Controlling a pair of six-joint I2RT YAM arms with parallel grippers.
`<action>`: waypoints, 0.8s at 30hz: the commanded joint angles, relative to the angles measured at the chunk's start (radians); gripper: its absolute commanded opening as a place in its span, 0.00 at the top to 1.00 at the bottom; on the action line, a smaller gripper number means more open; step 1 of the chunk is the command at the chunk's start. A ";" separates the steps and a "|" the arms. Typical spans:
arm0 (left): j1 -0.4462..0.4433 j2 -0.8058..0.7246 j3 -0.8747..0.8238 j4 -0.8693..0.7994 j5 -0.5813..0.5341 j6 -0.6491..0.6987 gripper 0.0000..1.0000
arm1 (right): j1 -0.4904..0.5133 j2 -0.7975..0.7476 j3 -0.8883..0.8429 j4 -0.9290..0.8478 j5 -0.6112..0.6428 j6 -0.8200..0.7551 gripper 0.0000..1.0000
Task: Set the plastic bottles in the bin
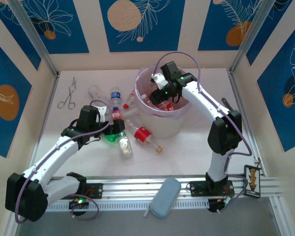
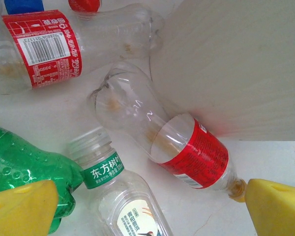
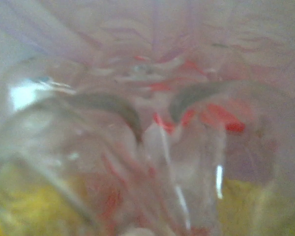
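1. Top external view: loose bottles are seen lying on the table just left of the bin. One group lies near the arms and a few lie farther back by the bin's left side. More bottles are seen inside the bin, their red labels showing through its open mouth.
2. In the left wrist view the near group is seen close up. A clear red-label bottle lies diagonally, with a green bottle and a green-band bottle beside it.
3. The left gripper is held low over that group, its jaws spread wide with nothing pinched. One yellow finger is seen by the green bottle, the other by the neck of the red-label bottle.
4. The right gripper is held over the bin's mouth. In the right wrist view a blurred clear bottle is seen very near the lens. Whether it is pinched or already let go cannot be told.
5. Two steps are judged to be in hand: a drop into the bin on the right and an approach for a pick on the left. The task is judged to be partly done.
6. For the next move, one bottle should be singled out, the left jaws set across its body, then lowered and closed. The neighbours lie close, so one may be nudged or rolled. The bin's mouth should be cleared by the right arm before the left arm is brought over.
7. The forceps at the far left and the pouch at the near edge are to be left alone.
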State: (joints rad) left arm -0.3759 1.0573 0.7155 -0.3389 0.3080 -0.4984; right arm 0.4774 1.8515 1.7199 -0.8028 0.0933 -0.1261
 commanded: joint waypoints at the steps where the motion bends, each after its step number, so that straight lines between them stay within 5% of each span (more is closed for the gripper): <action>1: 0.003 0.003 0.024 -0.017 -0.014 -0.005 0.03 | 0.009 -0.015 -0.022 0.037 -0.062 0.014 0.21; 16: 0.012 0.023 0.040 -0.094 -0.152 -0.048 0.00 | 0.010 -0.152 0.045 -0.027 -0.040 0.023 0.08; 24: 0.024 0.025 0.029 -0.187 -0.332 -0.242 0.00 | -0.003 -0.301 0.053 -0.063 -0.007 0.051 0.08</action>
State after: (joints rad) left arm -0.3611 1.0779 0.7326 -0.4683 0.0677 -0.6418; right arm 0.4824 1.6264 1.7599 -0.8337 0.0814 -0.0998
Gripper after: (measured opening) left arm 0.998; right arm 0.918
